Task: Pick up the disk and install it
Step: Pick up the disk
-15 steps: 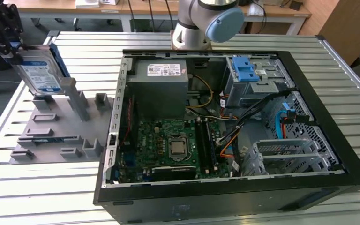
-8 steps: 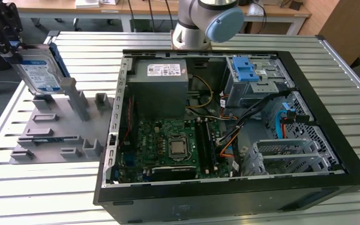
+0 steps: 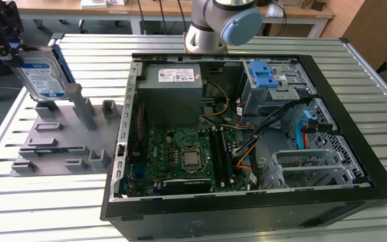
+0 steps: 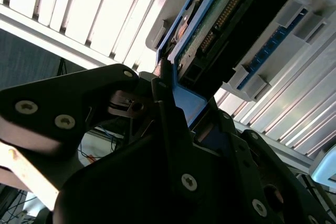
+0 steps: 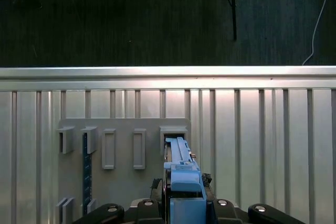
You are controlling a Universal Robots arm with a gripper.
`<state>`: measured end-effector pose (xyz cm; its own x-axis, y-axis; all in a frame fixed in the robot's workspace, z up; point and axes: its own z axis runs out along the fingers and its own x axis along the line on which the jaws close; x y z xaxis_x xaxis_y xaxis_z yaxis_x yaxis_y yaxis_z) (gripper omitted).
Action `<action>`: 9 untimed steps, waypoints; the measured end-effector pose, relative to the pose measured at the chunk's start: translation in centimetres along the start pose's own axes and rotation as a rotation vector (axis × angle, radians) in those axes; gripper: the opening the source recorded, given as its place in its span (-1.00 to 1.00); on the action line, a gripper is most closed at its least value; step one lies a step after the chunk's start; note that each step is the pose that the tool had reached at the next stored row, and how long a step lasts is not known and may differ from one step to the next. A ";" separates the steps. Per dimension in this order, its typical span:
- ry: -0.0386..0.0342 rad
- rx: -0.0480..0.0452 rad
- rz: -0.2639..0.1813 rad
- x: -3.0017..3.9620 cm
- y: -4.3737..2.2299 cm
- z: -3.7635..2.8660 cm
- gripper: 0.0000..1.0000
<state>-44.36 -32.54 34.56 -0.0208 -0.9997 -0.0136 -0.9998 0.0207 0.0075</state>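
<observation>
- Holding disk (image 3: 42, 75) clamped in gripper (image 3: 12, 50), by its upper end.
- Hanging tilted over grey fixture (image 3: 52, 151), at exterior view's left, well apart from open case (image 3: 247, 201).

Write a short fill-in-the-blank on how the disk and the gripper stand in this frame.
1. The gripper is ____ on the disk.
2. The disk is over the grey holder, on the exterior view's ____ of the open computer case.
3. The plastic rails along the disk's edges are ____ in colour.

Missing words: shut; left; blue.
</observation>
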 end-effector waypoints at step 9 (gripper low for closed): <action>0.0000 0.0000 0.000 -0.01 0.00 -0.33 -0.27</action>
<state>-44.37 -32.54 34.89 -0.0208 -0.9997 -0.0136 -0.9998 0.0207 0.0075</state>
